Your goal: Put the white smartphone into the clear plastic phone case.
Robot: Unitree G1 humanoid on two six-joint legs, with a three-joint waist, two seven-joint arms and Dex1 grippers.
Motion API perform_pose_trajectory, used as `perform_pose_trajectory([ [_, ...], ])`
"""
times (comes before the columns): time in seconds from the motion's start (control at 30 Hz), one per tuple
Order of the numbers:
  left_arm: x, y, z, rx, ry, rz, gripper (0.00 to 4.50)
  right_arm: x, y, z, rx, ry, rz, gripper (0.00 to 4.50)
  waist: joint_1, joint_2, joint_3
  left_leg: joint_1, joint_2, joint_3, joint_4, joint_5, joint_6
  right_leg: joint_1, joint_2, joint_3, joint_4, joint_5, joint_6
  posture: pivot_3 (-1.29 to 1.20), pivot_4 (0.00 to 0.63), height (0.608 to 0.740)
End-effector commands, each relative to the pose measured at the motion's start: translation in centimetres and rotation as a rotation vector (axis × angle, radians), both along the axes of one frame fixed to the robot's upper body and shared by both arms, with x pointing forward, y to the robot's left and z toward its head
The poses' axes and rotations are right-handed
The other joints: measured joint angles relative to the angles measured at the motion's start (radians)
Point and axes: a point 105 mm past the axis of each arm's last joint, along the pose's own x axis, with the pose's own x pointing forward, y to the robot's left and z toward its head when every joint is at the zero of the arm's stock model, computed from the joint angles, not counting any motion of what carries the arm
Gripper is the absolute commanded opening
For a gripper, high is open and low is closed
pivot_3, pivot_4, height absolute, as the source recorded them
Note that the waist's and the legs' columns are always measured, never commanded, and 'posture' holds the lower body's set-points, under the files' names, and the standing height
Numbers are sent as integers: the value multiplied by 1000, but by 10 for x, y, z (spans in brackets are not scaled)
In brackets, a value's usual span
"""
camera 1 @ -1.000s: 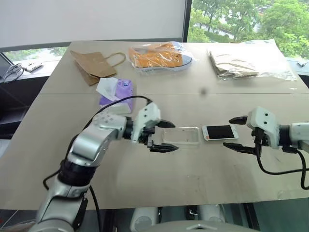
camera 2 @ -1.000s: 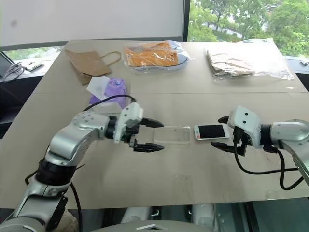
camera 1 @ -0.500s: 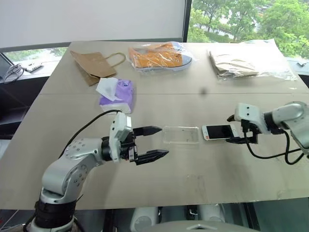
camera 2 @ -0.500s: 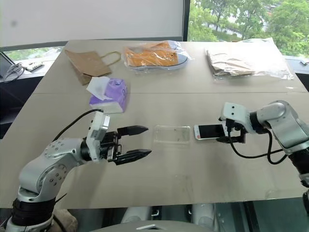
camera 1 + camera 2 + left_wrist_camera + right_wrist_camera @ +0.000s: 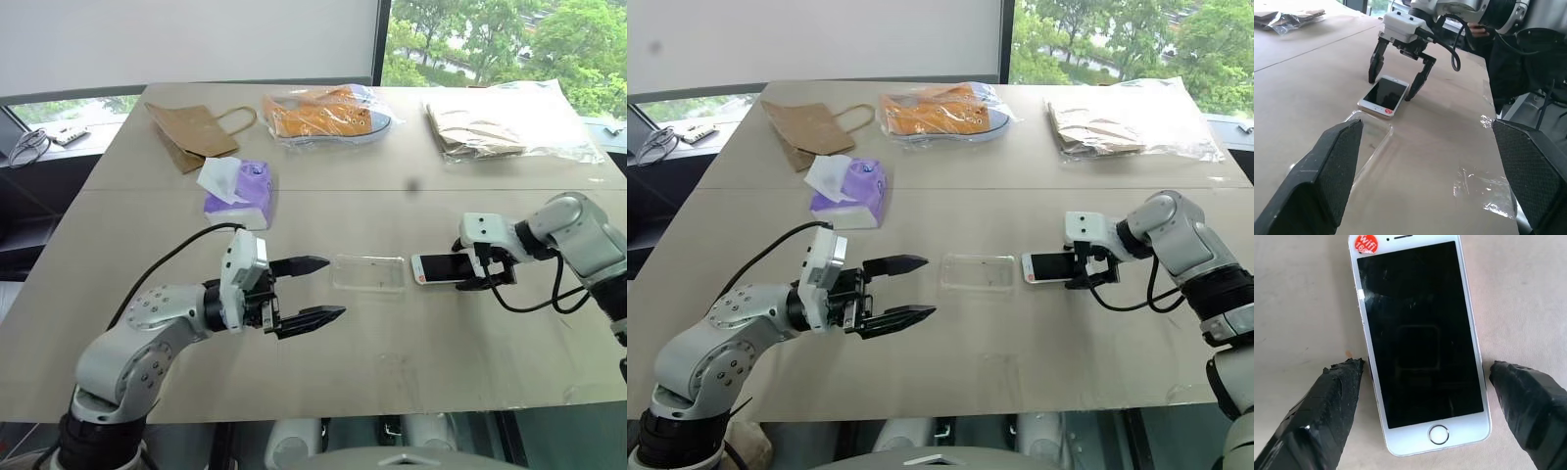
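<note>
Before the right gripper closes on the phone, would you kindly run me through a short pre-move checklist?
1. Right gripper open: ok.
2. Its fingers stand one on each long side of the white smartphone: ok.
3. Phone flat on the table, screen up: ok.
4. Fingers touching the phone's edges: cannot tell.
5. Clear plastic phone case lies apart from the phone, nothing on it: ok.
6. Left gripper open, short of the case: ok.
</note>
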Motion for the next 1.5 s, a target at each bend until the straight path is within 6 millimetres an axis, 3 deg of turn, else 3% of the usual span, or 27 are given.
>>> perform_pose_trajectory([
  [0.03,-7,-7,10,-9,-47,-27,4348,-2,-10,-8,-60,39,-1,4500,1,0,0,1,0,0,0,0,0,2,0,0,0,0,0,0,150,740],
  [0.13,-8,-4,5,10,-43,-21,4500,-1,-11,-10,-61,44,-7,3708,1,0,0,7,0,1,-1,-1,1,7,-1,0,0,-2,-4,0,150,740],
  [0.2,-9,-1,0,31,-42,-19,4500,-2,-11,-12,-57,41,-9,2904,0,0,0,8,0,2,-1,-1,1,7,-1,0,0,-3,-4,0,150,740],
  [0.43,-7,4,-3,48,-44,-9,4500,-7,-7,-2,1,-19,-22,2887,3,0,0,9,0,1,-2,0,0,7,-2,1,0,-3,-4,0,150,740],
  [0.67,9,30,-24,75,0,126,4500,-29,48,40,269,-37,-38,2886,-6,5,3,8,1,2,-5,-1,0,5,-5,1,0,-2,-4,0,150,740],
  [0.8,17,38,-36,107,-4,143,4500,-35,78,53,271,-108,-8,2885,-1,7,4,8,2,1,-6,-2,2,4,-6,-1,1,-3,-4,0,150,740],
  [0.93,24,46,-45,141,-9,142,4500,-29,110,61,261,-128,13,2885,-2,7,4,8,1,2,-6,-3,3,3,-6,-2,0,-3,-4,0,150,740],
  [1.13,31,46,-46,150,-29,133,4500,-12,122,32,56,-215,129,2882,2,7,4,3,0,0,-6,-1,0,0,-6,-3,0,-2,-5,0,150,740],
  [1.23,33,47,-50,165,-31,136,4500,-13,122,26,13,-201,149,2882,-1,7,4,-10,-1,2,-4,0,-2,-12,-5,-3,0,0,0,0,150,740],
  [1.5,33,45,-55,187,-39,124,4500,-14,121,17,-89,-201,185,2876,-1,7,4,-8,0,3,-4,0,0,-11,-3,-6,0,0,0,0,150,740],
])
